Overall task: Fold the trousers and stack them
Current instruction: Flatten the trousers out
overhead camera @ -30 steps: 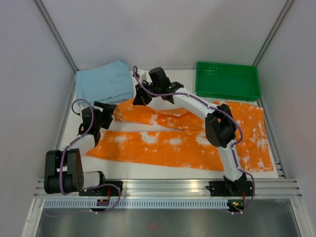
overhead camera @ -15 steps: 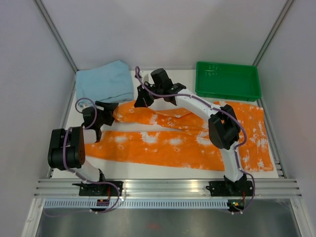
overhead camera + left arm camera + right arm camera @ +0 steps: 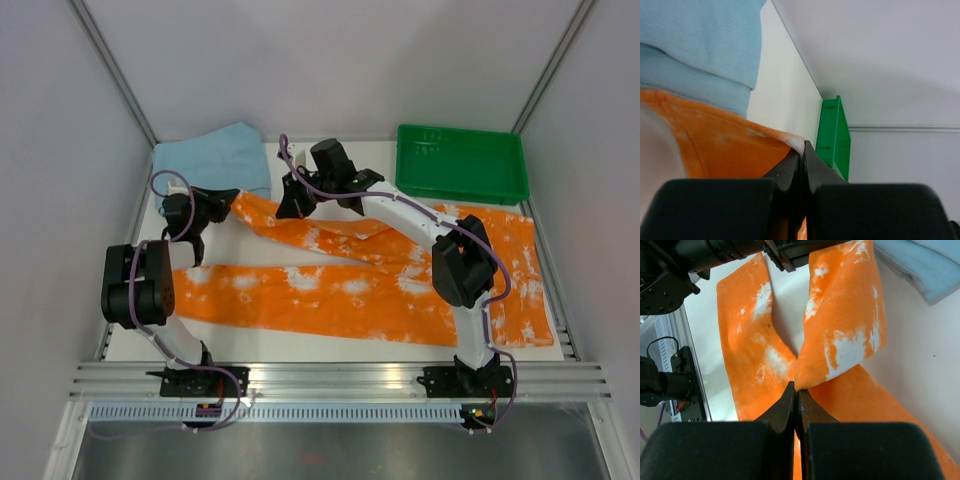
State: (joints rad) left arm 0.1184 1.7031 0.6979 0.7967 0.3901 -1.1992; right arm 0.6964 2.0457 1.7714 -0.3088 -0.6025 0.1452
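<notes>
Left hand [image 3: 228,199], top view: you have it pinched on the cuff end of the far leg of the orange trousers [image 3: 340,290], just beside the folded blue cloth [image 3: 210,165]. Right hand [image 3: 286,206] grips the same leg's far edge nearby. Two holds let you carry that edge taut, likely over the near leg. The waist lies at the right of the tabletop [image 3: 330,345], below the green tray [image 3: 462,190].

Left wrist view: fingers [image 3: 790,167] pressed together, orange hem sandwiched between them, no gap showing.

Right wrist view: jaws likewise closed, a raised fold of orange cloth clamped at the tips.

Judgement: lengthwise fold in hand; stacking not yet begun.
</notes>
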